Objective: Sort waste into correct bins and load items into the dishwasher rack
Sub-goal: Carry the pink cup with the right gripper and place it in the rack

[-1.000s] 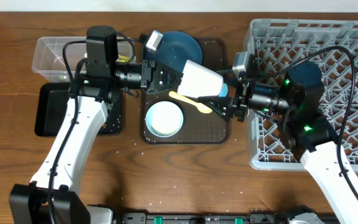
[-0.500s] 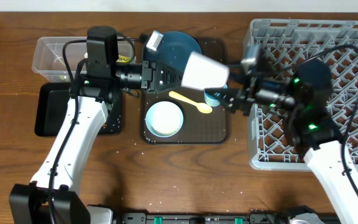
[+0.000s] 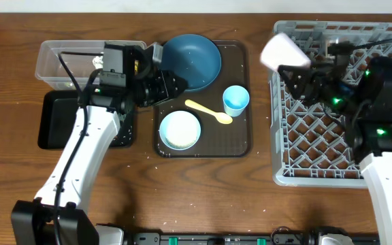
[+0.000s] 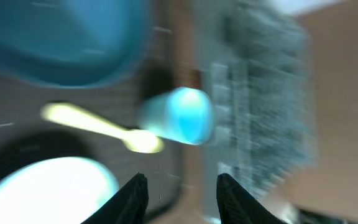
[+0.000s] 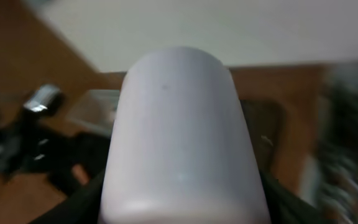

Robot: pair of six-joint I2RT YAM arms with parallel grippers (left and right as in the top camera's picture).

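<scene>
The pink cup [image 3: 284, 49] lies on its side in the air over the far-left corner of the dishwasher rack [image 3: 339, 178], with my right gripper [image 3: 297, 68] shut on it. In the right wrist view the cup [image 5: 182, 124] fills the frame between the fingers of that gripper [image 5: 182, 205]. My left gripper [image 3: 177, 86] hangs open and empty over the brown tray's upper left, by the dark-blue bowl [image 3: 190, 61]. Its blurred wrist view looks past the gripper [image 4: 182, 186] at the light-blue cup [image 4: 182, 115], yellow spoon [image 4: 98, 124] and white bowl [image 4: 42, 190].
The brown serving tray [image 3: 240, 146] carries the dark-blue bowl, white bowl [image 3: 180, 129], light-blue cup [image 3: 235, 100] and spoon [image 3: 208, 112]. A clear tub [image 3: 67, 64] and a black tray [image 3: 53, 122] sit at the left, under my left arm. White grains [image 3: 148, 154] dot the table.
My left gripper has opened, let go of the pink cup and drawn back to the left. The right gripper has carried the cup from above the tray to over the rack.
</scene>
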